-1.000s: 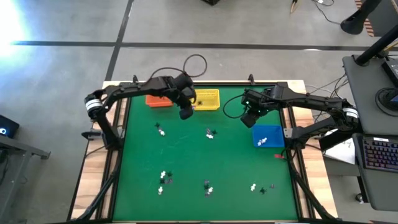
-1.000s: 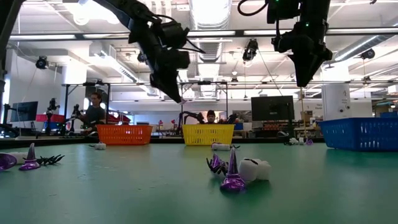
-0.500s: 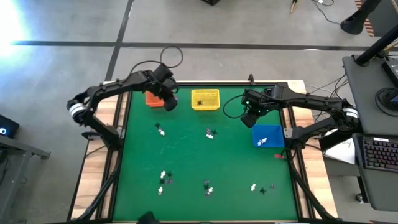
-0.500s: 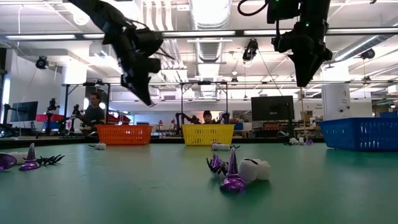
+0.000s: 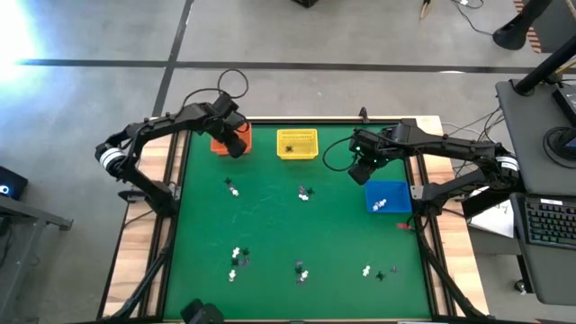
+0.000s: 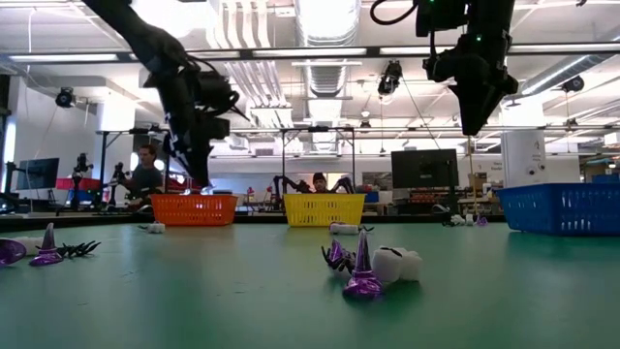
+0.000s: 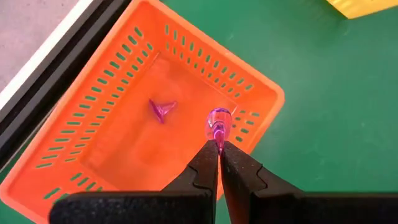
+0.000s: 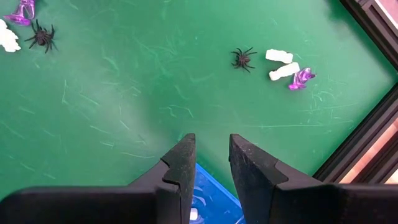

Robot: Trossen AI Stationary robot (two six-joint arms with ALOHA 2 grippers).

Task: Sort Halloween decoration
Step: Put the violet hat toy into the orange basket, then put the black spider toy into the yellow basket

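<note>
Left wrist view: left gripper [image 7: 219, 146] pinches a purple witch-hat trinket [image 7: 218, 124] by its tip, above the orange basket [image 7: 74, 165], where another purple trinket [image 7: 162, 110] lies.
Left arm: over the orange basket [image 5: 220, 144] at the table's [image 5: 270, 225] far left corner.
Right gripper [image 5: 362, 173]: hangs empty, fingers parted, beside the blue basket [image 5: 388, 197] near the right edge.
Yellow basket [image 5: 297, 144]: middle of the far edge.
Loose trinkets: spider [image 8: 242, 59], white pieces [image 8: 278, 56] and purple hat [image 8: 301, 79] lie together on the table; others [image 5: 237, 258] scattered along the near edge.
</note>
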